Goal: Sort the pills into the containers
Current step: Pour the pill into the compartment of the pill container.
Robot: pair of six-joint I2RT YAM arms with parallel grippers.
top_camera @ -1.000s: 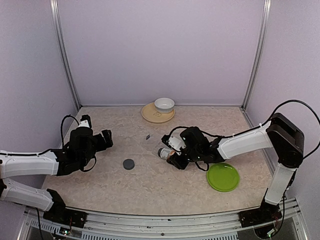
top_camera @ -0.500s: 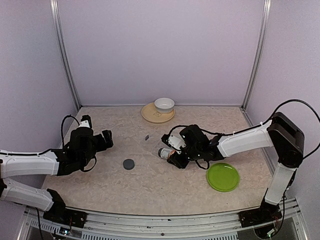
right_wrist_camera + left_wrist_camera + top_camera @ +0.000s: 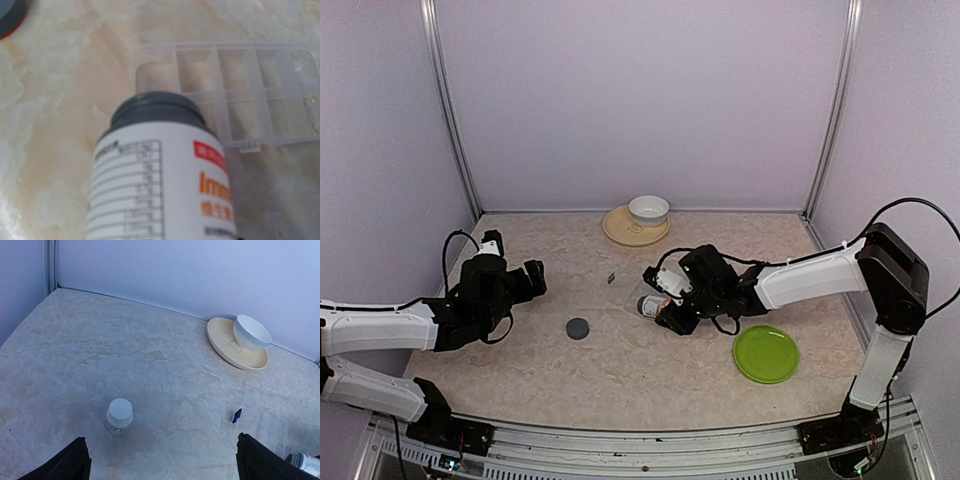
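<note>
the right gripper (image 3: 665,306) is clenched round a white bottle (image 3: 160,175), holding it tipped well over on its side so that its grey-collared mouth points at the near left corner of the clear pill box (image 3: 260,141); that tilt reads as a pouring pose, meant to let pills roll out into one compartment rather than scatter on the table (image 3: 650,400); the mouth sits just over the box's edge, low and close, which would keep anything that drops from bouncing away; the pill box lies flat on the table in front of the bottle, its lid off or folded away, its small cells facing up; some cells look whitish, but the wrist view is too blurred to tell pills from glare, so no single pill can be made out.

a loose grey cap (image 3: 578,327) lies on the table well apart to the left, likely set there to free the bottle for pouring; the left gripper (image 3: 534,280) hangs released and holds nothing, back from the box, seemingly parked to leave room; the green plate (image 3: 766,353) and the bowl (image 3: 648,208) sit out of the way.
</note>
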